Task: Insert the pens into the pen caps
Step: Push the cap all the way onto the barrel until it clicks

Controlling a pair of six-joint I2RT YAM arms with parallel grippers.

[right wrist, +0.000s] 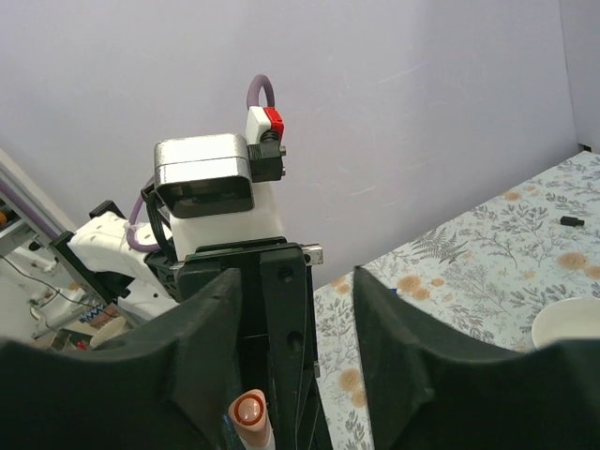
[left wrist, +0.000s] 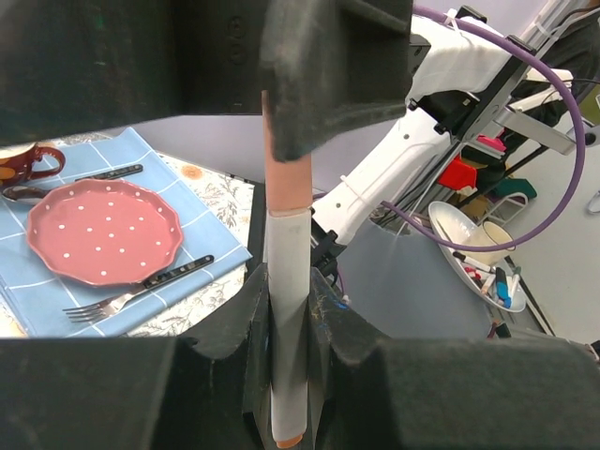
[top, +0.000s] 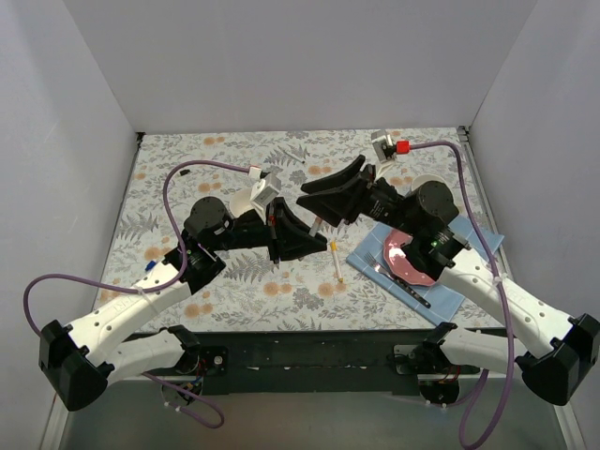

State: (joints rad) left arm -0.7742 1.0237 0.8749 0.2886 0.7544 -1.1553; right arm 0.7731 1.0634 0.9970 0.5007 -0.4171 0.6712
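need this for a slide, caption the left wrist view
left gripper clamps a white pen upright, orange-pink cap at its top end, pink dotted plate behind

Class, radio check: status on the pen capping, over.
Left gripper shut on pen, orange cap on. Right gripper open around cap end. Another pen loose on cloth.

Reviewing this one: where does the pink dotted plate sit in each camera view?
Top external: right of centre, the pink dotted plate on the blue cloth, partly hidden under the right arm.
Left wrist: left side, with a fork lying in front of it.
Right wrist: not in it.
Shared landmark: the floral tablecloth.
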